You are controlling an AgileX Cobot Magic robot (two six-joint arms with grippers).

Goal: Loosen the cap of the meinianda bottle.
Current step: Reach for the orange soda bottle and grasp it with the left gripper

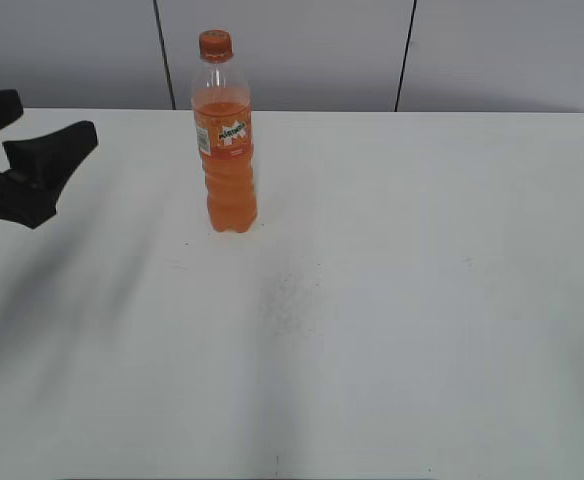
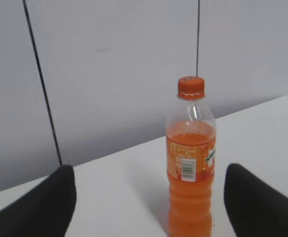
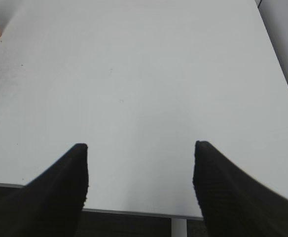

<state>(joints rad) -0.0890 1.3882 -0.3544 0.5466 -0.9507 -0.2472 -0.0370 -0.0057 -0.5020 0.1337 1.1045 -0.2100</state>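
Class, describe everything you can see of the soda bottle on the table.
The meinianda bottle is clear ridged plastic, about three-quarters full of orange drink. It stands upright on the white table near the far edge. An orange ribbed cap sits on top, and an orange label wraps its upper body. Nothing touches it but the table.

The right gripper (image 3: pixel 140 150) hangs with its two dark fingers (image 3: pixel 60 187) spread wide above the near edge of the white table (image 3: pixel 144 74); an orange sliver shows far ahead-left.
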